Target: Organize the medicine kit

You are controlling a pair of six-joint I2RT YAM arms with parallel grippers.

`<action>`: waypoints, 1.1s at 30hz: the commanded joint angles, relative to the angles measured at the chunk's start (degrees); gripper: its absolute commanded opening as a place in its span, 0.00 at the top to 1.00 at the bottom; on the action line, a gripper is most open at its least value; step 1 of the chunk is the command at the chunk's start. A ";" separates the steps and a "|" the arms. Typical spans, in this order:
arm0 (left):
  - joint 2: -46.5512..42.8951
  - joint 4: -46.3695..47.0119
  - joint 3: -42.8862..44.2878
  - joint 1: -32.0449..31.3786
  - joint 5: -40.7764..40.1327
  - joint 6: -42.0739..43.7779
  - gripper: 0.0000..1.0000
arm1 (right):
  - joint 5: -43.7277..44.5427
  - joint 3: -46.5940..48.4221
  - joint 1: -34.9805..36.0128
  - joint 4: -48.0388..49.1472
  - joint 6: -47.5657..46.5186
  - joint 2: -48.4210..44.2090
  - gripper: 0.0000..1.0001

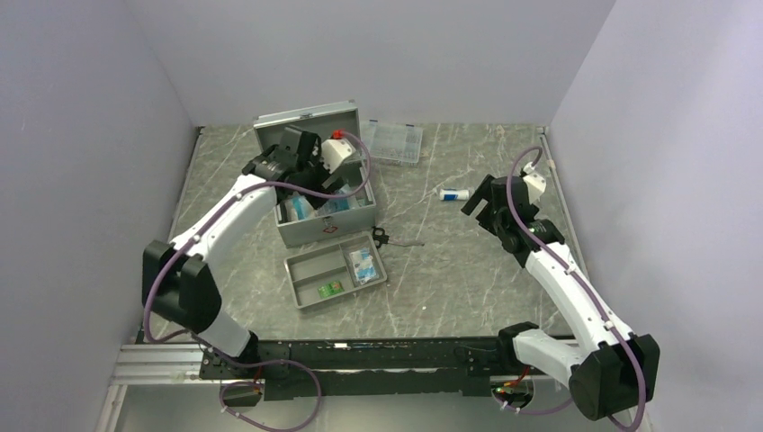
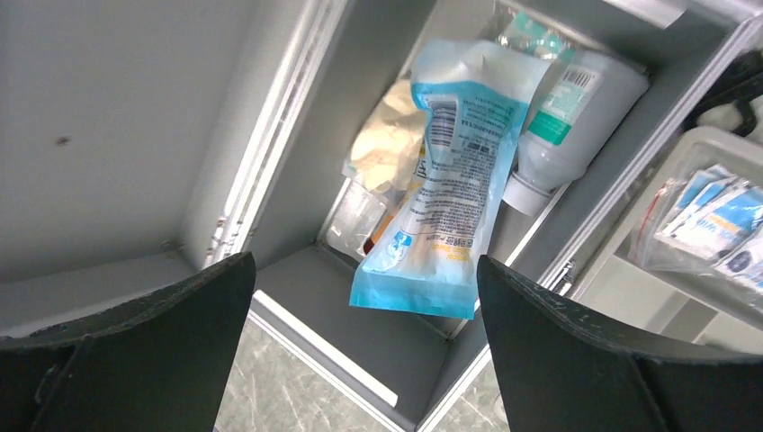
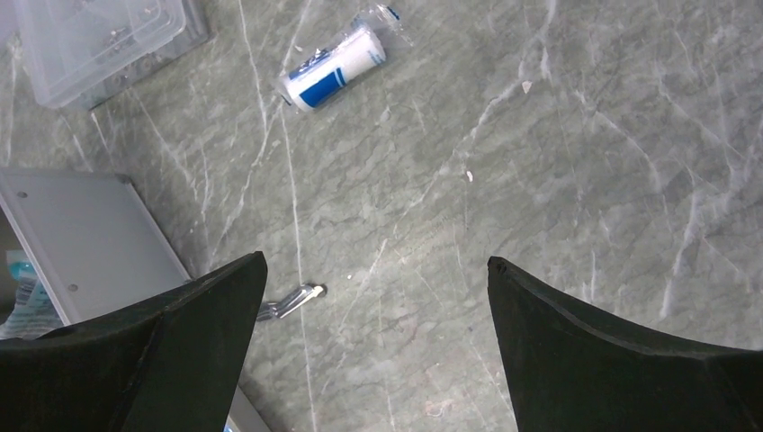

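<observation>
The medicine kit [image 1: 326, 227] is a grey metal box standing open left of centre, with its lid [image 1: 306, 119] upright behind it. My left gripper [image 1: 315, 175] hangs over the open box. In the left wrist view my left gripper [image 2: 364, 263] is open and empty. A blue-and-white pouch [image 2: 454, 180] lies tilted inside the kit [image 2: 360, 315], on top of a white bottle [image 2: 567, 117] and other packets. My right gripper [image 1: 481, 205] is open and empty above bare table. The right wrist view [image 3: 378, 261] shows its jaws spread wide.
A wrapped bandage roll [image 1: 453, 193] [image 3: 335, 65] lies on the table left of my right gripper. A clear compartment case [image 1: 393, 141] [image 3: 90, 36] sits at the back. A shallow grey divided tray [image 1: 310, 270] with packets lies before the kit. Scissors [image 1: 389, 238] lie beside the tray.
</observation>
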 commanded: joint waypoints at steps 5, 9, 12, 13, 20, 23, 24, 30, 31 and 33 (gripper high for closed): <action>-11.78 2.32 2.23 -0.60 -0.52 -10.81 0.01 | -1.10 5.11 -0.24 4.98 -2.28 5.29 0.05; -16.25 1.54 1.68 -0.59 2.49 -14.25 0.01 | -0.28 7.30 -0.33 5.63 -1.91 9.62 0.05; -19.68 2.26 -0.34 -0.54 4.08 -18.78 0.01 | -0.87 8.63 -0.77 6.51 -0.93 12.81 0.05; -20.66 2.49 -1.03 -0.50 4.08 -20.62 0.00 | -1.51 8.98 -0.86 6.75 -0.44 13.80 0.05; -26.87 1.85 -6.58 -0.49 4.64 -27.93 0.01 | -2.81 11.72 -1.68 9.26 3.49 20.75 0.06; -31.38 3.34 -10.68 -0.46 5.03 -30.58 0.01 | -3.36 14.25 -2.55 8.52 5.66 25.20 0.08; -33.05 3.83 -12.21 -0.45 4.73 -30.93 0.00 | -4.03 14.82 -2.90 8.51 6.62 26.30 0.08; -40.55 4.32 -19.42 -0.14 0.95 -32.94 0.01 | -7.51 14.82 -4.76 12.57 12.87 31.98 0.13; -41.49 3.97 -20.20 -0.14 1.51 -32.80 0.00 | -8.18 15.39 -4.92 12.58 13.58 33.32 0.14; -43.92 3.98 -22.28 -0.14 1.49 -33.27 0.01 | -9.48 16.34 -5.24 12.86 15.32 35.96 0.15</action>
